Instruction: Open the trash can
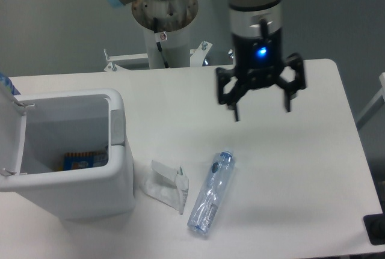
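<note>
White boxy plastic trash can (90, 193): we see lid swung up, task looks done; black two-finger claw (260, 107) spread wide, empty, well apart above bench (301, 181).

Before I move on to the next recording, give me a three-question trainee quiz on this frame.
1. True or false: the trash can lid is shut.
2. The gripper jaws are: A) open, empty B) shut on the bottle C) pressing the button strip.
3. What lies between the trash can and the bottle?

Key: 1. False, the lid is swung up. 2. A. 3. A crumpled white wrapper.
</note>
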